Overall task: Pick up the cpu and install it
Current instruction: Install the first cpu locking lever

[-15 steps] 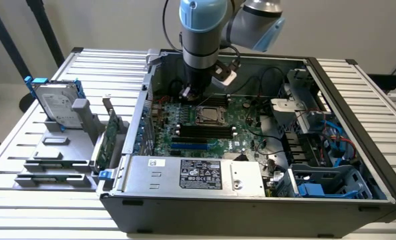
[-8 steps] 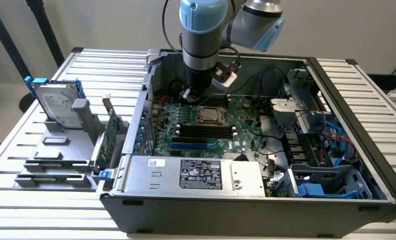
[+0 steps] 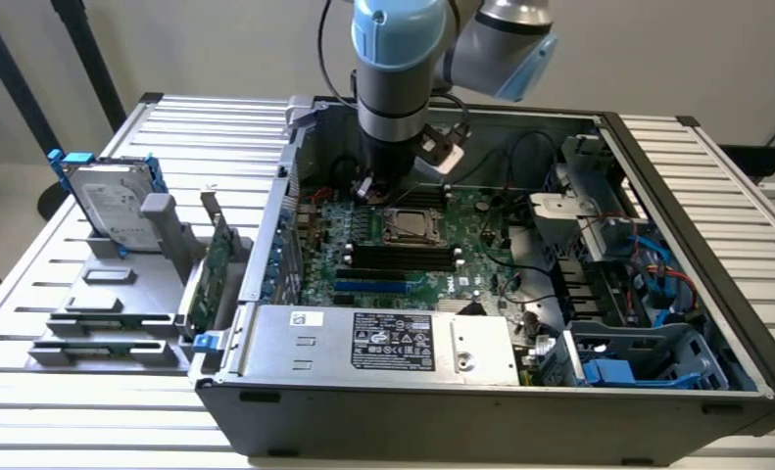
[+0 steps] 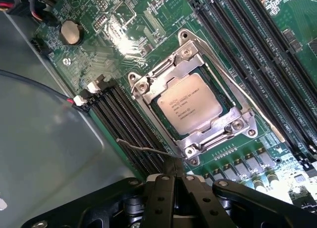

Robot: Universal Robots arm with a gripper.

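- One arm reaches down into the open computer case (image 3: 701, 294) in the exterior view, its gripper (image 3: 384, 188) hanging low over the motherboard (image 3: 401, 245). The cpu (image 3: 410, 226) lies just below and slightly toward the exterior view's right of the fingertips, seated flat in the socket frame (image 3: 411, 227) at the board's middle.
- Judging from that posture, the tool is kept only slightly tilted because the chip goes in square to the board, and the case walls leave little room to tilt.
- Well away from the gripper, outside the case on the slatted table (image 3: 47, 255), a hard drive (image 3: 110, 206) with blue clips stands upright in a grey holder (image 3: 125, 294). An expansion card (image 3: 208, 269) stands beside it, probably parked there for reach.
- Closer in, the wrist view has the gripper (image 4: 174, 181) with its dark fingers (image 4: 159, 198) pressed together, nothing between them.
- Just ahead of the tips sits the cpu (image 4: 185, 105), silver top up, printed lettering legible, level inside the socket frame (image 4: 141, 87), whose metal edges and screws surround it.
- A thin retention lever (image 4: 143, 148) projects from the frame toward the gripper, lying between the tips and the chip; it looks unlatched.
- Black memory slots (image 4: 124, 124) flank the socket on both sides, and a coin cell battery (image 4: 71, 31) sits farther off.
- My reading: the chip is already placed, and the empty gripper sits close to the lever.
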